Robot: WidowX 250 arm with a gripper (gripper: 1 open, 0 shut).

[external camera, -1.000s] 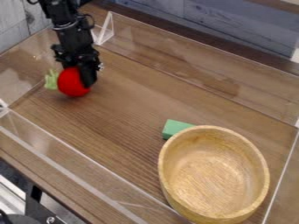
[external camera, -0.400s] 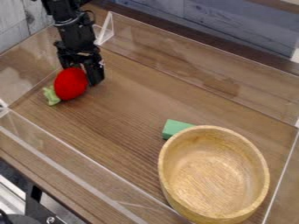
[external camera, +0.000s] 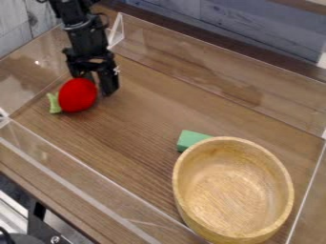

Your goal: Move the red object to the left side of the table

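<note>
The red object [external camera: 78,94] sits on the worktop [external camera: 178,100] at far left, roughly 10 o'clock from picture centre, near the left clear wall [external camera: 26,71] and resting on the wood, not lifted. Round ball shape, so no real long axis; a small light-green leaf [external camera: 53,102] pokes out on its 8 o'clock side, toward the wall. Black fingers [external camera: 97,78] stand just beside it at about 1 o'clock from the ball, pointing steeply down, spread apart and empty; nothing between them. They look close to the ball's upper right edge, cannot tell if one tip grazes it. Key relation: ball lies at 7 o'clock from the fingers, down-left, free of the grip. Only one arm here, coming down from the top left corner. Judgement: red object is already on the left side, looks released, so the task reads as basically done; the likely next move is to lift clear. Risk: a round ball could roll if a tip nudges it while pulling away, so pull out on the side away from the ball. Further out: a flat green piece [external camera: 193,140] at about 5 o'clock from centre, touching the rim of the wooden bowl [external camera: 234,195] at lower right, both well apart from the ball.
</note>
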